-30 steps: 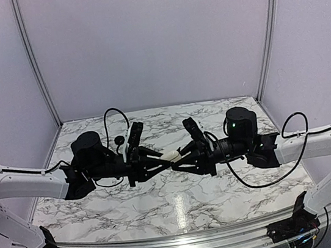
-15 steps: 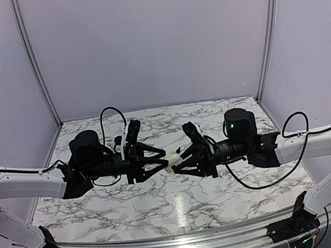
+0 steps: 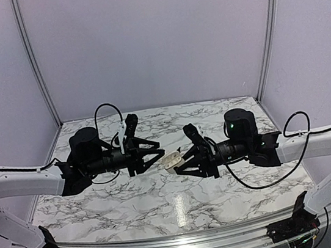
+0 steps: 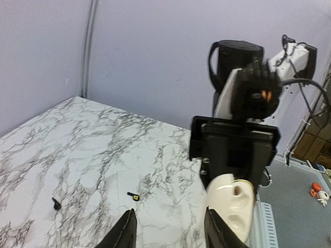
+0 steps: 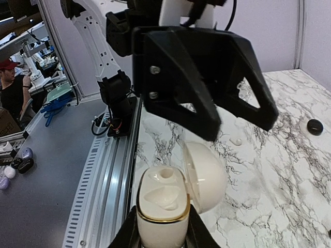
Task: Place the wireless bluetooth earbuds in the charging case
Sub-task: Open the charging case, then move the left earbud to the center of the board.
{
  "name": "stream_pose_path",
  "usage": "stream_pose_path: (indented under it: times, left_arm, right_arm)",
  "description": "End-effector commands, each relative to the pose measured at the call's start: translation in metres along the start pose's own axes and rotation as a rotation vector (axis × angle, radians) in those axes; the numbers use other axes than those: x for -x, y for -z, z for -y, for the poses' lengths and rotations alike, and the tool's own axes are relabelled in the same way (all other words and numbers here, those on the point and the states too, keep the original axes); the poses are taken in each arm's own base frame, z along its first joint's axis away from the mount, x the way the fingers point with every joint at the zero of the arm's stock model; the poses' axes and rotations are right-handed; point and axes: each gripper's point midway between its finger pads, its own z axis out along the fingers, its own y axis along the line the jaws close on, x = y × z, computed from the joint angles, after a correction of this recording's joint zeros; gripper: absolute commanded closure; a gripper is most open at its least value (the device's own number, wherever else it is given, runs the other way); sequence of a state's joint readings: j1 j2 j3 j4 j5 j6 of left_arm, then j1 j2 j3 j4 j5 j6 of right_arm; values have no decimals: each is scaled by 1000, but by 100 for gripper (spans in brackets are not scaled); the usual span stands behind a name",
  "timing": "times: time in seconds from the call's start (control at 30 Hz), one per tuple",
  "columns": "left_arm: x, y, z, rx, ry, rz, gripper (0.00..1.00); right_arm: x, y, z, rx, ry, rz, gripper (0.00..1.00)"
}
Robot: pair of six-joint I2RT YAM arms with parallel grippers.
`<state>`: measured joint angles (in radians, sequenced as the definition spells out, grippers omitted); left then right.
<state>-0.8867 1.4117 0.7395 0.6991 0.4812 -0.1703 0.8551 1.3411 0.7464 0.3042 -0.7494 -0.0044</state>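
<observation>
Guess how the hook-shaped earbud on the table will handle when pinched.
Probably very light: the earbud is a speck beside the left gripper, so an off-centre pinch may flick it away. Its hooked shape could twist in the grip. The glossy marble table likely lets it slide if nudged.

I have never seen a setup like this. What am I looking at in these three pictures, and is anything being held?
Two robot arms, left and right, are bolted at the near edge of a marble table. The wide picture comes from a fixed camera above and behind them; the other two come from a camera on each wrist. The right hand grips a cream charging case, its lid open and nothing inside. The left hand faces it, open and holding nothing. In the left wrist view, two tiny black earbuds lie apart on the table.
</observation>
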Motion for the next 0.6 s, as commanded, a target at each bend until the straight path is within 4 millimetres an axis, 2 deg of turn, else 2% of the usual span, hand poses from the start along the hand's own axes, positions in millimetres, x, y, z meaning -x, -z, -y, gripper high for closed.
stream_pose_path:
  times: [0.0, 0.17, 0.3, 0.57]
  left_arm:
    - [4, 7, -31, 144, 8, -7, 54]
    - [3, 13, -45, 196, 28, -10, 52]
    - [-5, 17, -53, 202, 36, -32, 50]
    - [-60, -1, -69, 178, -10, -321, 49]
  right_arm:
    - [20, 5, -18, 54, 80, 54, 100]
    - [18, 8, -17, 39, 84, 55, 100]
    - [17, 17, -7, -6, 64, 75, 100]
    - [18, 54, 23, -163, -7, 122, 100]
